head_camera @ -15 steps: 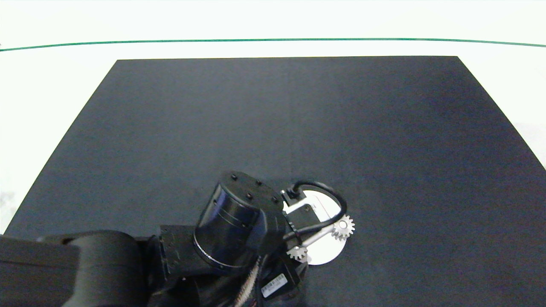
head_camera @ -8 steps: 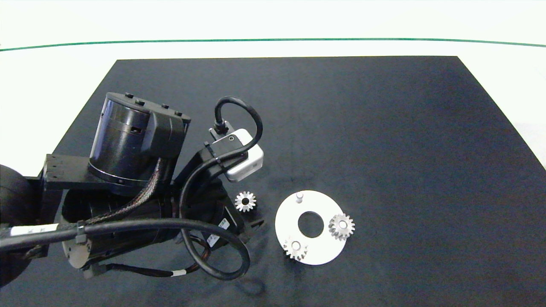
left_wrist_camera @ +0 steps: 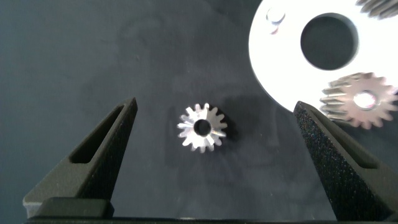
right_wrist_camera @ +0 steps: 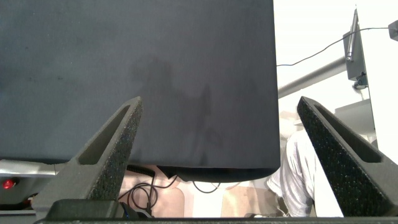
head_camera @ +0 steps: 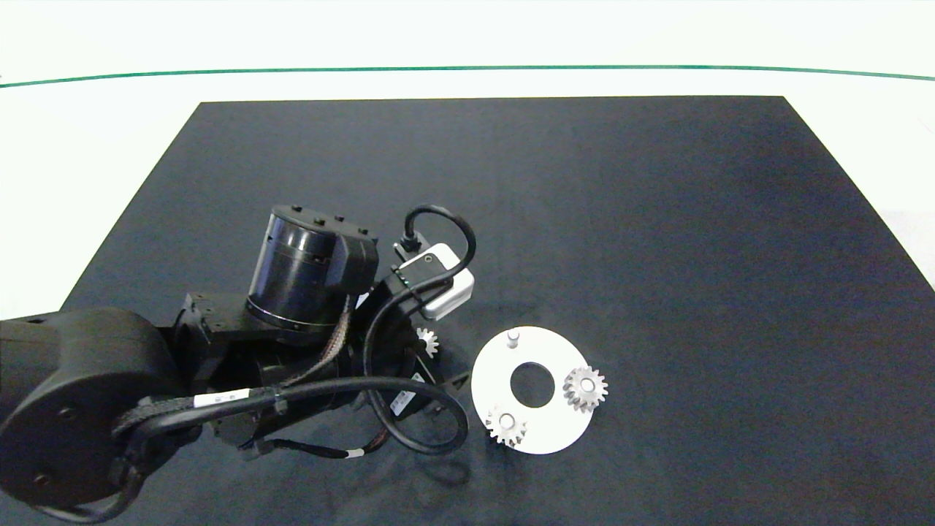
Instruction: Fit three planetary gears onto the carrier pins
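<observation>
A flat white disc (head_camera: 555, 431) lies on the black mat with three carrier pins. Two silvery planetary gears sit on pins: one at the disc's right (head_camera: 584, 387), one at its near left (head_camera: 505, 425). The far pin (head_camera: 513, 337) is bare. A third gear (head_camera: 426, 340) lies flat on the mat left of the disc, half covered by my left arm (head_camera: 314, 270). In the left wrist view this gear (left_wrist_camera: 203, 127) lies between the spread fingers of my open left gripper (left_wrist_camera: 214, 104), untouched, with the disc (left_wrist_camera: 280, 68) beside it. My right gripper (right_wrist_camera: 219, 102) hangs open, holding nothing.
The black mat (head_camera: 657, 219) covers the table, with a white surface around it. The right wrist view shows the mat's edge (right_wrist_camera: 273, 93), with cables and floor beyond it.
My left arm pulled back left off the disc, leaving a gear on the near-left pin. It has since shifted right over the loose gear.
</observation>
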### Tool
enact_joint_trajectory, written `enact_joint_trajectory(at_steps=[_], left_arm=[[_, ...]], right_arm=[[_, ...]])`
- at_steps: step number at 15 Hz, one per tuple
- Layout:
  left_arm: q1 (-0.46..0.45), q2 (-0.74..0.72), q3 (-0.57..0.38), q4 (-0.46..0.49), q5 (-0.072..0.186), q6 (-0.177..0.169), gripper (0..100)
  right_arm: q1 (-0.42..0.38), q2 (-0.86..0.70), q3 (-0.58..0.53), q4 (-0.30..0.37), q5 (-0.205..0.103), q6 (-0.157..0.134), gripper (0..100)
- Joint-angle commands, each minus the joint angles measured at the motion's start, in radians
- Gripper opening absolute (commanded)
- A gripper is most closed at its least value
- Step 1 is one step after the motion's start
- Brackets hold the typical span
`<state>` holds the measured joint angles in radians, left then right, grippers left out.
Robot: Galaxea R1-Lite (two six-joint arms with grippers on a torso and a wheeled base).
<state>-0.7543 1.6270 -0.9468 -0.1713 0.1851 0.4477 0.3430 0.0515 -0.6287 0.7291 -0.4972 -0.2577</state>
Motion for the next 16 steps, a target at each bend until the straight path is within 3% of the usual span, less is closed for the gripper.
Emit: enact_joint_trajectory(at_steps=[1,6,9,12,16], left_arm=[[0.003,0.070,0.022,-0.028,0.001,0.002,100],[0.038,0.071,0.026,-0.028,-0.026,0.013,100],[0.067,0.073,0.045,-0.030,-0.056,0.013,100],[0.067,0.071,0.039,-0.030,-0.061,0.011,100],[0.070,0.071,0.043,-0.030,-0.070,0.009,91]], right_arm=[[0.001,-0.001,-0.002,0.004,-0.003,-0.003,100],[-0.001,-0.005,-0.008,0.004,-0.003,-0.008,100],[-0.001,-0.012,-0.009,0.004,-0.003,-0.011,100],[-0.001,-0.012,-0.009,0.004,-0.003,-0.012,100],[-0.001,-0.013,-0.009,0.004,-0.003,-0.012,100]])
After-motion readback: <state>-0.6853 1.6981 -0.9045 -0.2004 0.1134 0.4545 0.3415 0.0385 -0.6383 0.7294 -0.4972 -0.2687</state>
